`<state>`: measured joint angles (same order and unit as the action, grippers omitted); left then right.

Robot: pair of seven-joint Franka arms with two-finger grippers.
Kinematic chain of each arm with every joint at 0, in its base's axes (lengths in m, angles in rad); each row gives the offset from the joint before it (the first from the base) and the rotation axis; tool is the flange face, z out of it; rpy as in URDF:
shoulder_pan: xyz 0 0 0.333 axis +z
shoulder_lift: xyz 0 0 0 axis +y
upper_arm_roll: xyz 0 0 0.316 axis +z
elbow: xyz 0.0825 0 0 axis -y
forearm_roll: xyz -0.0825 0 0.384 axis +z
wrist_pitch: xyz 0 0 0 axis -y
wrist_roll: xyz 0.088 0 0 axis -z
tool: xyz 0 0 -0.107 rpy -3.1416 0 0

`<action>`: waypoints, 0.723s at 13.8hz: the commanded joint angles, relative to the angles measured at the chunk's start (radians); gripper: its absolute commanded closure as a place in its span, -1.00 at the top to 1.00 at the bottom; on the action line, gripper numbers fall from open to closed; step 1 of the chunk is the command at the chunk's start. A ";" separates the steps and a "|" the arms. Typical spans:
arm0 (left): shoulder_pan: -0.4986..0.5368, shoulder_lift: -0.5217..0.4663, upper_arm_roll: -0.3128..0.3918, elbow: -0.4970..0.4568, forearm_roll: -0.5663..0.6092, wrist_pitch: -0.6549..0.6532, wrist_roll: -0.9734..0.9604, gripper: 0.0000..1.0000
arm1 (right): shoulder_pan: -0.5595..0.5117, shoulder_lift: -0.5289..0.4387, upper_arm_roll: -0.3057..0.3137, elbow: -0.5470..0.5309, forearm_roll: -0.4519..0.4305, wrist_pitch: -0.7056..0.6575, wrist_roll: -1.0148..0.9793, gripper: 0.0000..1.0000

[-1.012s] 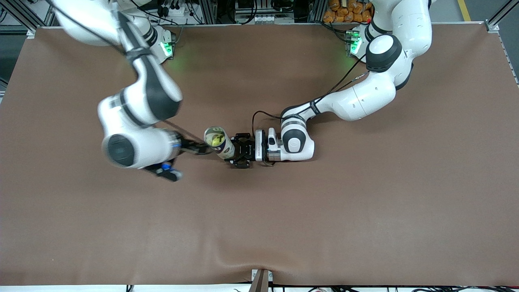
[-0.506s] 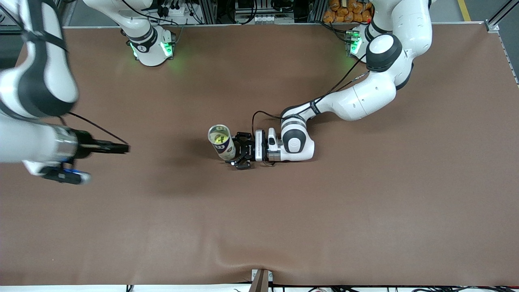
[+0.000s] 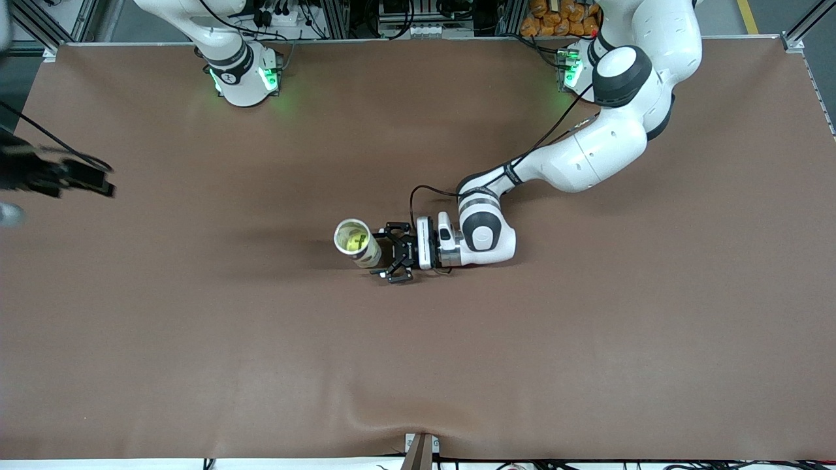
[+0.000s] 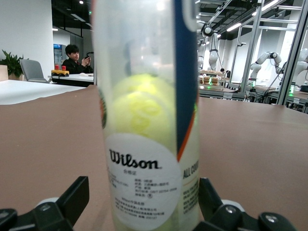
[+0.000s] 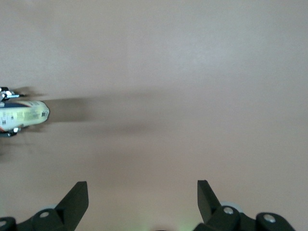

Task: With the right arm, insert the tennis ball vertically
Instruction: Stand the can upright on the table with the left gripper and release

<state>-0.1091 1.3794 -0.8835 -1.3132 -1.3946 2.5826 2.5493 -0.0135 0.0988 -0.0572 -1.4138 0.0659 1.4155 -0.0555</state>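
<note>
A clear can (image 3: 358, 244) stands upright mid-table, a tennis ball (image 4: 144, 108) inside. The left gripper (image 3: 394, 259) sits beside it, jaws wide, not gripping. The right gripper (image 3: 78, 179), empty and wide, hangs over the right arm's end of the table. The can looks light, stiff and slick; hold it low on its wall.

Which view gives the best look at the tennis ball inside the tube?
The left wrist view: the tennis ball fills the clear tube close up, seen through its wall. The front view shows the ball only as a small yellow patch through the tube's open top. The right wrist view shows the tube distantly, no ball discernible.
</note>
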 commanded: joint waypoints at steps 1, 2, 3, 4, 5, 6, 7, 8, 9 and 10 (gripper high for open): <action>0.005 -0.068 0.024 -0.055 -0.037 0.021 -0.035 1.00 | 0.032 -0.089 -0.033 -0.068 -0.037 -0.012 -0.033 1.00; 0.006 -0.069 0.024 -0.063 -0.037 0.021 -0.040 1.00 | 0.030 -0.114 -0.033 -0.095 -0.043 -0.012 -0.033 1.00; 0.006 -0.071 0.024 -0.069 -0.038 0.022 -0.040 1.00 | 0.030 -0.137 -0.035 -0.135 -0.044 -0.013 -0.032 1.00; 0.006 -0.069 0.024 -0.070 -0.038 0.022 -0.040 1.00 | 0.030 -0.172 -0.035 -0.186 -0.044 -0.006 -0.030 1.00; 0.006 -0.071 0.024 -0.075 -0.038 0.022 -0.040 1.00 | 0.027 -0.192 -0.038 -0.212 -0.046 -0.003 -0.030 1.00; 0.006 -0.071 0.026 -0.080 -0.040 0.024 -0.040 1.00 | 0.020 -0.195 -0.049 -0.214 -0.055 -0.006 -0.032 1.00; 0.006 -0.071 0.024 -0.095 -0.040 0.025 -0.037 1.00 | 0.015 -0.197 -0.059 -0.212 -0.061 -0.004 -0.032 1.00; 0.008 -0.071 0.026 -0.115 -0.040 0.036 -0.035 1.00 | 0.015 -0.197 -0.064 -0.212 -0.069 -0.006 -0.032 1.00; 0.032 -0.080 0.024 -0.145 -0.040 0.045 -0.034 1.00 | 0.018 -0.197 -0.062 -0.214 -0.077 -0.009 -0.027 1.00; 0.048 -0.101 0.023 -0.184 -0.041 0.065 -0.034 1.00 | 0.021 -0.195 -0.059 -0.212 -0.077 -0.004 -0.020 1.00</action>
<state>-0.0974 1.3481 -0.8714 -1.3989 -1.3980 2.6153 2.5130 -0.0037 -0.0661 -0.1172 -1.5921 0.0150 1.3947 -0.0747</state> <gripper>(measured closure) 0.000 0.000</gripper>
